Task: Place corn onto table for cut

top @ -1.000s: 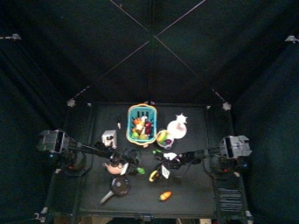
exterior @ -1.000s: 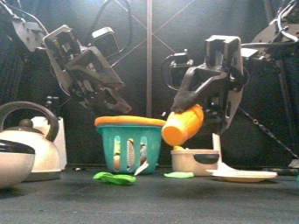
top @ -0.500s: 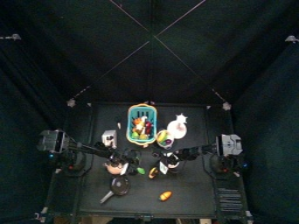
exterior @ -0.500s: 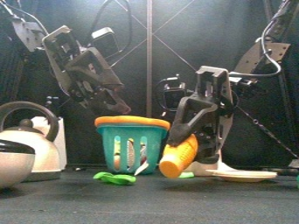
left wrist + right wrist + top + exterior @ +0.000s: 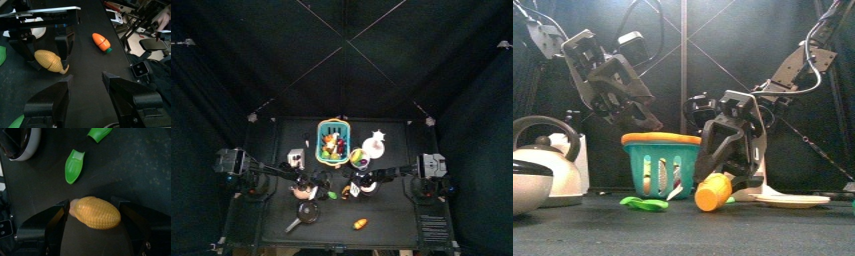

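Observation:
The corn (image 5: 714,190) is a yellow oblong piece standing tilted with its lower end on the black table (image 5: 780,235), in front of the basket. My right gripper (image 5: 722,178) is low around it. In the right wrist view the corn (image 5: 97,212) lies between the right gripper's (image 5: 95,208) spread jaws, with a small gap on one side, so the gripper is open. The left wrist view shows the corn (image 5: 50,60) on the table too. My left gripper (image 5: 636,110) hangs open, high over the table's left, holding nothing.
A teal basket (image 5: 660,165) of toy food stands behind the corn, a white plate (image 5: 787,200) to its right and a kettle (image 5: 540,165) at the far left. Green pieces (image 5: 644,204) lie on the table. A carrot (image 5: 101,42) and a frying pan (image 5: 307,212) lie nearer the front.
My right arm came down with the corn from above the basket's rim to the table, and its jaws spread wider. The left arm has not moved.

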